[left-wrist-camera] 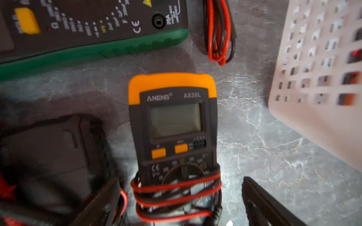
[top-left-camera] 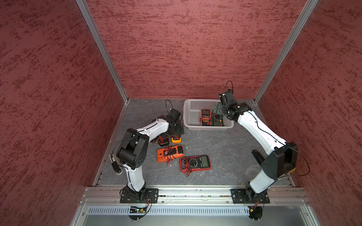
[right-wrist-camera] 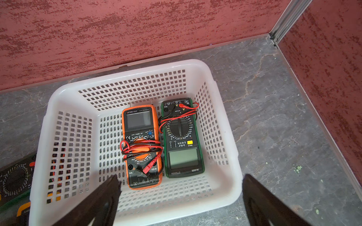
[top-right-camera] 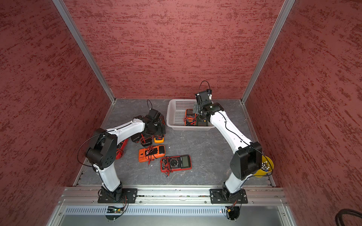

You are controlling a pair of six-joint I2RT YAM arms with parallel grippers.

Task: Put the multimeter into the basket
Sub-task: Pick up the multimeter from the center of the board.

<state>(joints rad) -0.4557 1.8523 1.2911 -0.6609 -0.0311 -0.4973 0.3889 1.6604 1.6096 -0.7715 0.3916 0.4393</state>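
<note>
1. The basket point(right-wrist-camera: 127, 76) sits below the right gripper point(right-wrist-camera: 181, 177), whose jaws are spread and empty. An orange-cased multimeter point(right-wrist-camera: 141, 144) and a green multimeter point(right-wrist-camera: 182, 137) lie inside.
2. The small ANENG multimeter point(left-wrist-camera: 172, 117) lies between the spread jaws of the left gripper point(left-wrist-camera: 180, 182), outside the basket.
3. The step looks like a grasp: lower, then close across the body, over the wound leads point(left-wrist-camera: 176, 195).

I hold left arm point(top-left-camera: 152, 128) and right arm point(top-left-camera: 260, 129) bent, rising from frame's bottom; left gripper point(left-wrist-camera: 181, 181), right gripper point(right-wrist-camera: 181, 177) gape wide.

a yellow round cup point(top-right-camera: 259, 173) is sitting at the near right of the grey stone-patterned table point(top-right-camera: 205, 156), holding small white-tipped pieces point(top-right-camera: 264, 166). red textured walls point(top-right-camera: 176, 49) are enclosing the left, far and right sides. an aluminium rail point(top-right-camera: 176, 192) is running along the near edge.
</note>
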